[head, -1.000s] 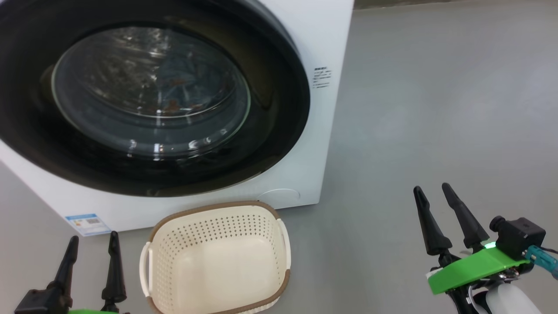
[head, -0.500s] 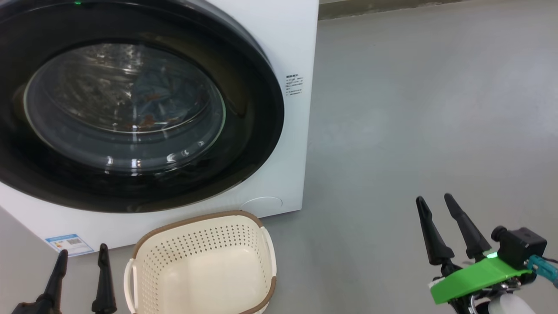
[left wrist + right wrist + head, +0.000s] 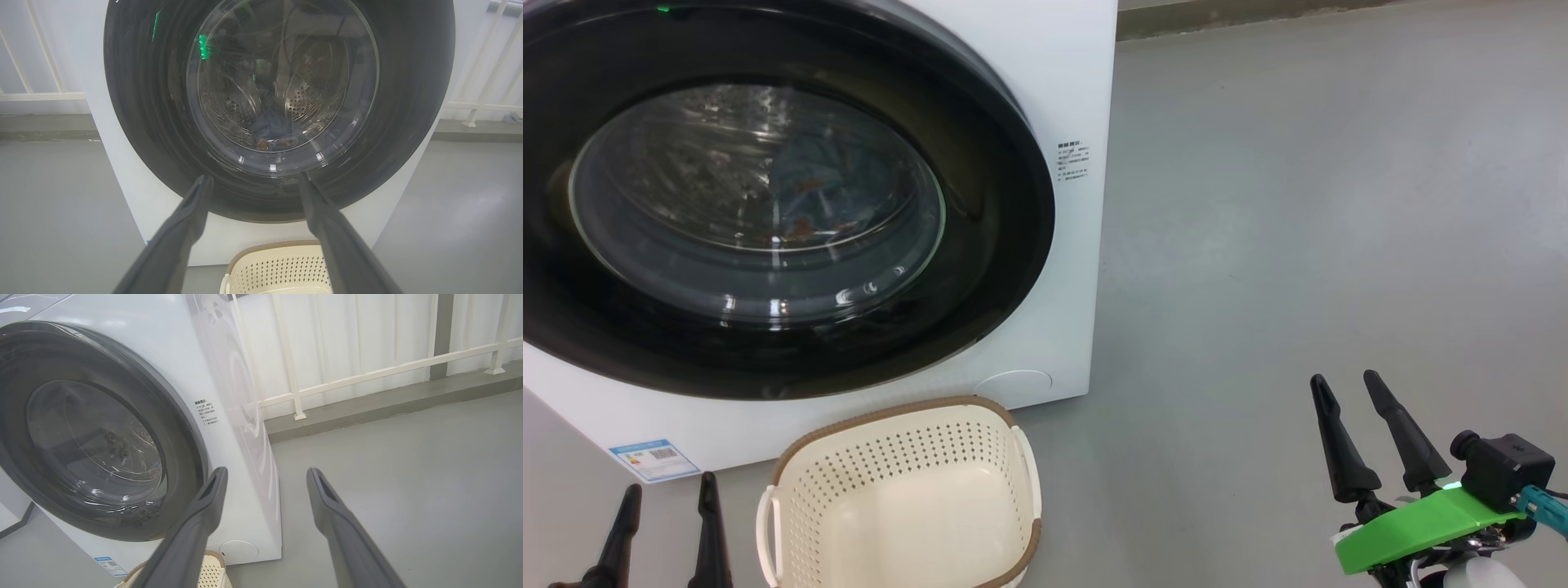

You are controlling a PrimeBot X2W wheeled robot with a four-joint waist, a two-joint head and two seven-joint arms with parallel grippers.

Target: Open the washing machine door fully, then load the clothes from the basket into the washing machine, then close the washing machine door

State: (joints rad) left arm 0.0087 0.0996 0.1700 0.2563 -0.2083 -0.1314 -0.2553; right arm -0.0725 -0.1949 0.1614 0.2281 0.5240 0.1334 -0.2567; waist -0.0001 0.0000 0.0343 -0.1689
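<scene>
Facing you, the washing machine [image 3: 1078, 98] w/ its door [image 3: 980, 269] shut flush on the white front: over the last sec your head cam swung, so machine & basket [image 3: 890, 408] slid across the view together, nothing on the floor itself moved. Both arms sank a touch toward the bottom edge, which reads as backing off, job prob. done. Drum: the clothes [image 3: 271, 126], blue w/ orange-brown specks, lie low behind the glass. Basket, just in front of the machine, is bare inside. Left gripper [image 3: 670, 482] & right gripper [image 3: 1345, 378]: fingers spread wide, holding nothing
</scene>
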